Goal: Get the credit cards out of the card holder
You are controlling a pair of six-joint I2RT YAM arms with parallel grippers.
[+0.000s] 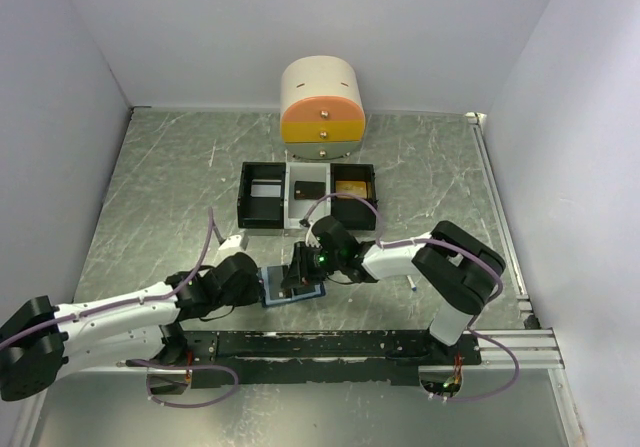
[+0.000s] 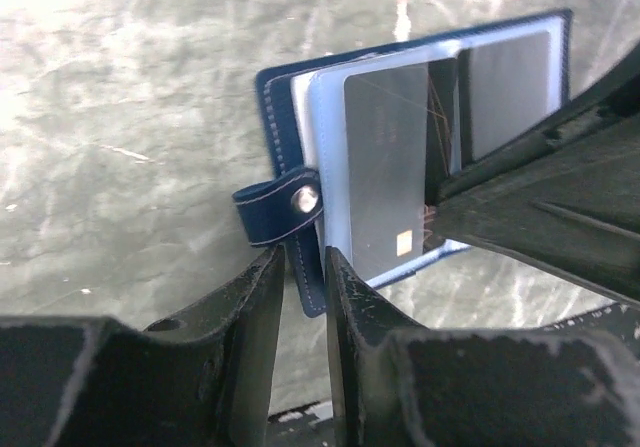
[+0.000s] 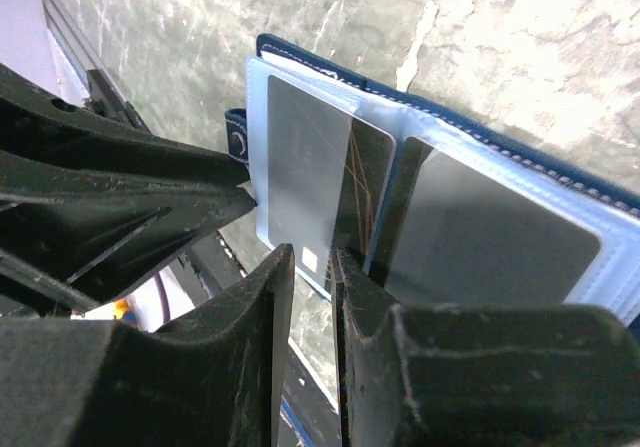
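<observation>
The card holder (image 1: 272, 291) lies open on the table between both arms, dark blue outside (image 2: 275, 97) and light blue inside, its clasp tab (image 2: 275, 212) sticking out. Grey credit cards sit in its clear sleeves: one with a gold chip (image 3: 300, 167), another on the far half (image 3: 490, 237). My left gripper (image 2: 305, 257) stands slightly open at the holder's blue edge just below the clasp. My right gripper (image 3: 314, 255) stands a narrow slit apart at the chip card's lower corner beside an upright sleeve page. I cannot tell whether it pinches anything.
A black-and-white three-compartment tray (image 1: 262, 205) stands behind the holder, with a cream and orange drawer unit (image 1: 322, 109) beyond it. A small white item (image 1: 232, 239) lies by the right arm. A black rail (image 1: 330, 342) runs along the near edge.
</observation>
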